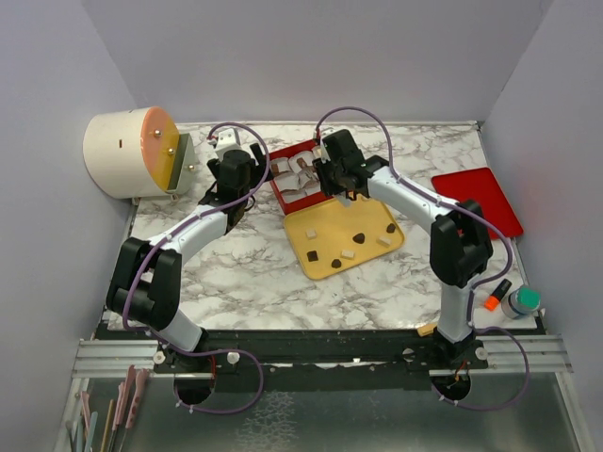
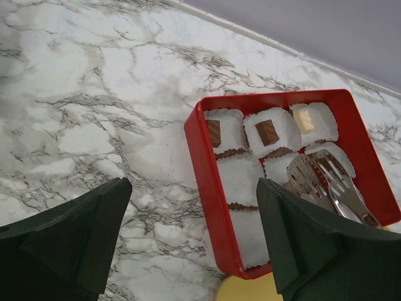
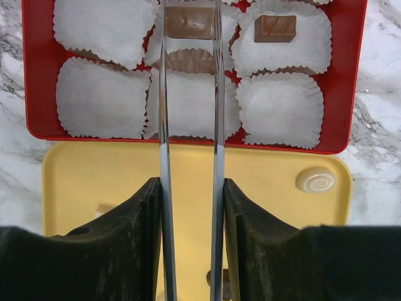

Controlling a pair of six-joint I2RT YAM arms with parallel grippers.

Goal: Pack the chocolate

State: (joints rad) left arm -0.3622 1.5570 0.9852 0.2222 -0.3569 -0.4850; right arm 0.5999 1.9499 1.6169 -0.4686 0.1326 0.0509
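Tabletop [image 1: 236, 273] carries the yellow tray [image 3: 263, 207] under the right claw [image 3: 190, 188], with the red box [image 2: 207, 182] just ahead of it. Right claw is clamped on the tongs [image 3: 216, 125]. The tong arms straddle a brown chocolate [image 3: 190, 22] lying in a cup [image 3: 100, 100]; can't tell if the tips grip it. Left claw [image 2: 193, 185] is spread and empty, box just ahead. Step looks like drop-off: four other cups filled, several empty. Next move: draw back over the tray to the loose pieces [image 1: 359, 236] and squeeze one lightly.
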